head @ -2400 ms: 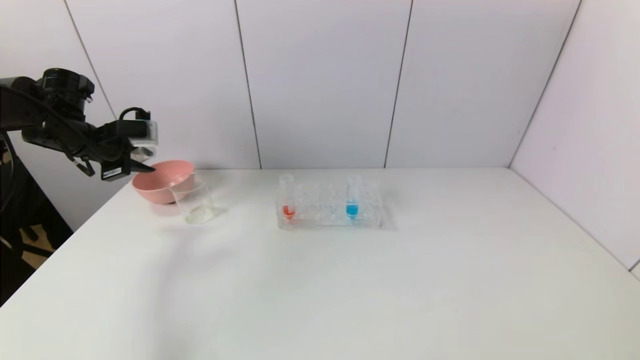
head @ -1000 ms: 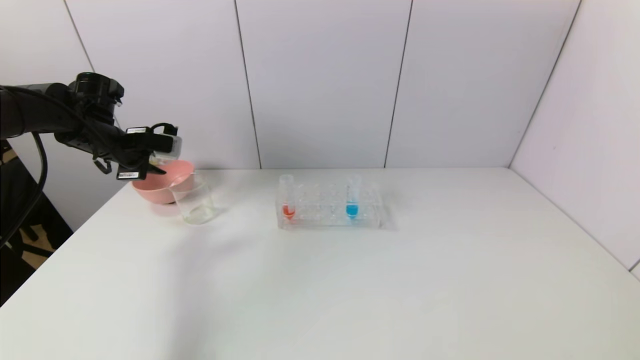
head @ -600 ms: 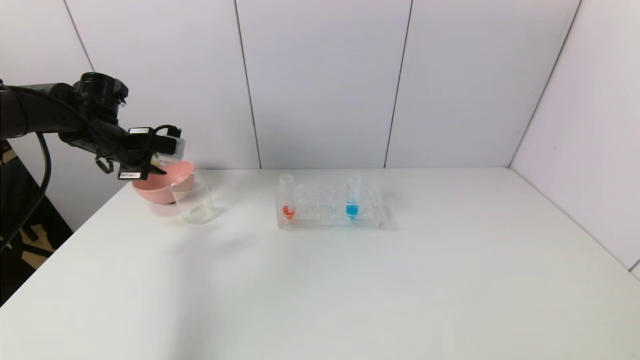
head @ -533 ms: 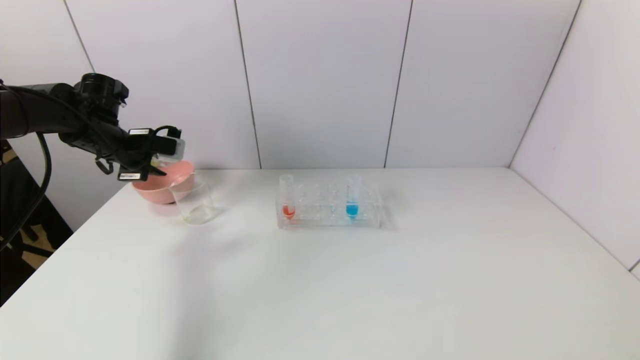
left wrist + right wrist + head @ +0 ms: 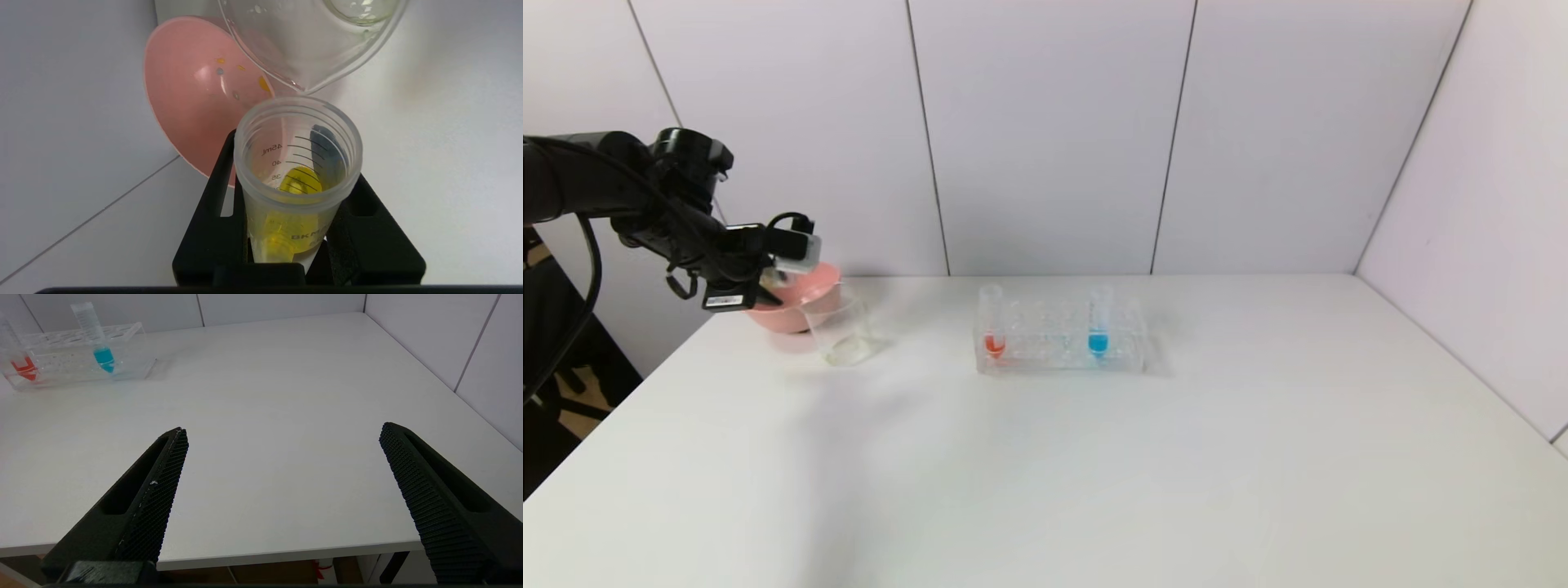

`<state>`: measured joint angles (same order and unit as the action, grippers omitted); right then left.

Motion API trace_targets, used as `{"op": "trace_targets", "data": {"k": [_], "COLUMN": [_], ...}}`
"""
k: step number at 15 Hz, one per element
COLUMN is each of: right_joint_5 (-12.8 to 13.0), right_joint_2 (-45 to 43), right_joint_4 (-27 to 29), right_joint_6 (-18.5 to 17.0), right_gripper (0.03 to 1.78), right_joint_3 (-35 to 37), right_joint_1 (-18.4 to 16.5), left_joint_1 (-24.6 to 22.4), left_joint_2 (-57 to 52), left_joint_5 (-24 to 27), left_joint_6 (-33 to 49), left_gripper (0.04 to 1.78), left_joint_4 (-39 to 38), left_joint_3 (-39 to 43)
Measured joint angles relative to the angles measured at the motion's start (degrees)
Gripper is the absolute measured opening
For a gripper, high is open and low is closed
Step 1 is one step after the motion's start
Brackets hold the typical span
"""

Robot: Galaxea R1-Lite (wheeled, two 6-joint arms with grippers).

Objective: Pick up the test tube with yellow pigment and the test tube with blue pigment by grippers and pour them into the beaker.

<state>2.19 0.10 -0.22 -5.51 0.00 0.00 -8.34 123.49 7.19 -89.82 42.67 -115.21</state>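
My left gripper (image 5: 768,290) hovers over the near rim of the pink bowl, just left of the beaker (image 5: 840,331). In the left wrist view it (image 5: 294,163) is shut on the test tube with yellow pigment (image 5: 296,196). Yellow liquid sits in the tube's bottom, and its open mouth is close to the beaker's pouring lip (image 5: 304,83). The test tube with blue pigment (image 5: 1098,322) stands upright in the clear rack; it also shows in the right wrist view (image 5: 98,343). My right gripper (image 5: 284,433) is open and empty above the table's front edge, out of the head view.
A pink bowl (image 5: 805,294) stands behind and left of the beaker, with yellow specks inside it (image 5: 196,94). The clear rack (image 5: 1058,339) also holds a red-liquid tube (image 5: 992,322). White walls close the back and right. The table's left edge is beside the bowl.
My left gripper moved slightly right over the bowl with the yellow tube in it, then dipped a little lower towards the beaker. Nothing else moved.
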Motion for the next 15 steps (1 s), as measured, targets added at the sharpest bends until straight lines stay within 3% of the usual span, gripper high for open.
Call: {"op": "trace_targets", "data": {"k": [15], "right_joint_5": [0.0], "right_joint_2": [0.0], "right_joint_4": [0.0], "right_joint_6": [0.0], "right_gripper": [1.71], "right_joint_3": [0.0], "right_joint_1": [0.0], "left_joint_1": [0.4], "left_joint_2": [-0.4], "left_joint_5": [-5.1], "left_joint_6": [1.3], "left_gripper": [0.54], "left_joint_4": [2.8], "left_joint_3": [0.0]}}
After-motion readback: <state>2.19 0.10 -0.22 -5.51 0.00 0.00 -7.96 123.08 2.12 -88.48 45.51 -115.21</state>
